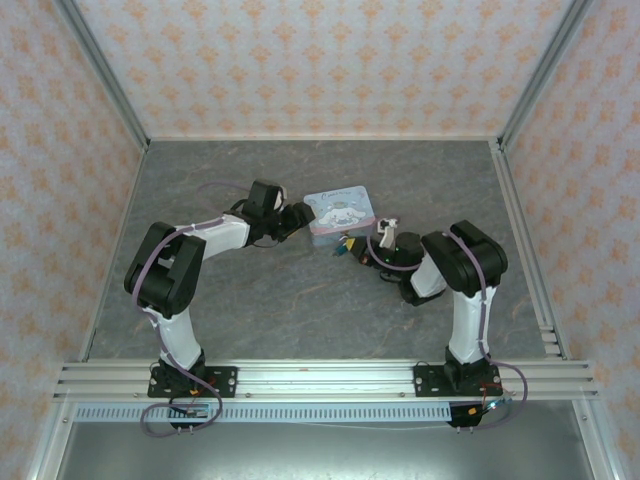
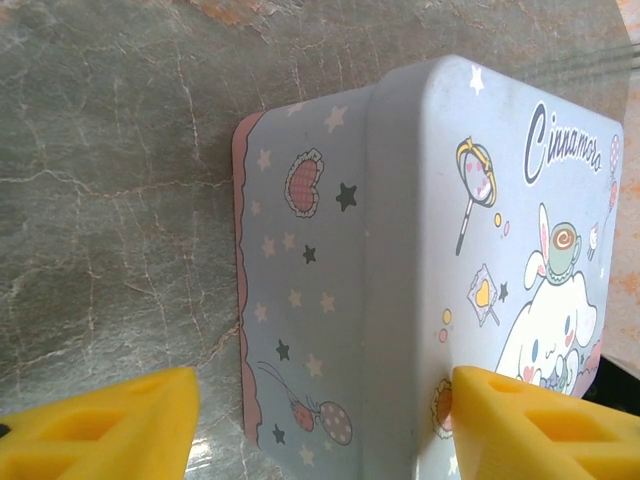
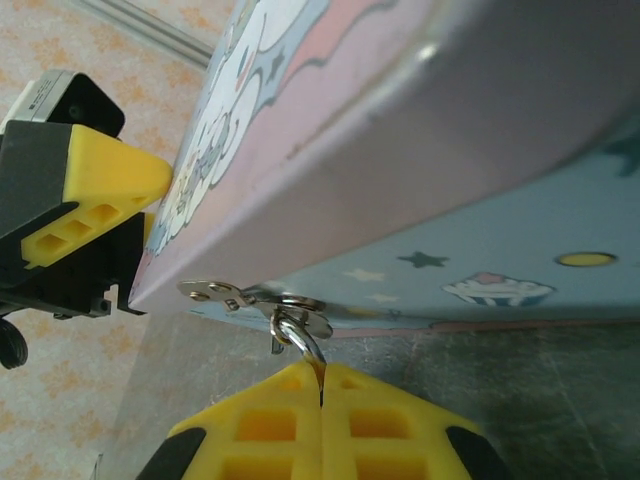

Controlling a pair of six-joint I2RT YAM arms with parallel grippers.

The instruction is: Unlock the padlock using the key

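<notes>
The pale blue cartoon tin [image 1: 340,211] sits mid-table. A silver padlock shackle [image 3: 303,340] loops through the tin's metal hasp [image 3: 235,296] and runs down between my right gripper's [image 3: 321,378] yellow fingers, which are shut on it. The padlock [image 1: 344,245] shows as a small dark shape at the tin's front edge, right at my right gripper [image 1: 355,248]; its body is hidden in the right wrist view. The key is hidden. My left gripper [image 2: 325,400] is open and straddles the tin's [image 2: 400,270] left end, one finger [image 2: 530,425] against the lid and the other [image 2: 100,430] over the table.
The grey marbled table [image 1: 250,300] is walled by patterned panels on three sides, with an aluminium rail [image 1: 320,378] along the near edge. The left gripper's yellow finger [image 3: 95,190] appears beside the tin's lid in the right wrist view.
</notes>
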